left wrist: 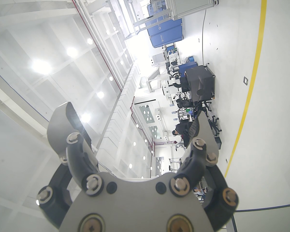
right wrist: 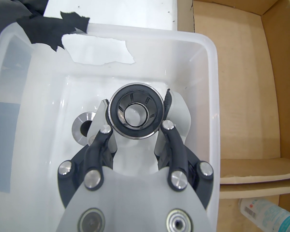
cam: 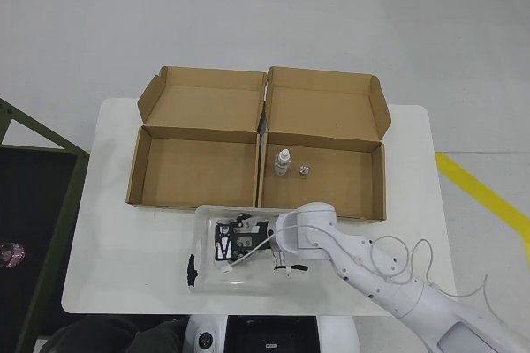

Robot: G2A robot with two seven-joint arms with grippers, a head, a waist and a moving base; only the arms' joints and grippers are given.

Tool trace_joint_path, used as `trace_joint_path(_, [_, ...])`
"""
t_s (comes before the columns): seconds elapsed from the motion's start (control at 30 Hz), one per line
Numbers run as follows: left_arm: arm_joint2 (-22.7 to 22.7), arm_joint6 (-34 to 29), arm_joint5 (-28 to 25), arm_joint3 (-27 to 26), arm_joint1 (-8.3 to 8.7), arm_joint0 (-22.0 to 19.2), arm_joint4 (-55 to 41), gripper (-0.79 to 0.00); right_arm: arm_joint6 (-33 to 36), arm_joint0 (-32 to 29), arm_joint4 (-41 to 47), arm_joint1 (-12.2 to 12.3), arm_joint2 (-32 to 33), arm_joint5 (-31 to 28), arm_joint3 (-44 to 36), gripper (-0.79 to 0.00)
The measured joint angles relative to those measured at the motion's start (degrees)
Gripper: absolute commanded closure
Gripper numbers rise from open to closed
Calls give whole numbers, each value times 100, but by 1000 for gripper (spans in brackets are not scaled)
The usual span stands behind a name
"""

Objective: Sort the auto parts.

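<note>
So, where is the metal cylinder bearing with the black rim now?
In the right wrist view, the black-rimmed metal cylinder bearing sits clamped in the right gripper, inside the clear plastic bin, beside a small silver ring.

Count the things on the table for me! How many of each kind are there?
Cardboard boxes: 2
Clear bin: 1
Bottle: 1
Small silver round parts: 2
Metal cylinder, held in the right gripper: 1
Total: 7
</note>
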Motion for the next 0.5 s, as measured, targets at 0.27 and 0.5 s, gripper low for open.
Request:
trace_joint_path(0.27, [0, 0, 0, 0, 0, 0, 0, -785, -82, -210, 50, 83, 270, -166, -332, 0])
trace_joint_path(0.5, [0, 0, 0, 0, 0, 0, 0, -785, -165, -346, 141, 157, 552, -314, -672, 0])
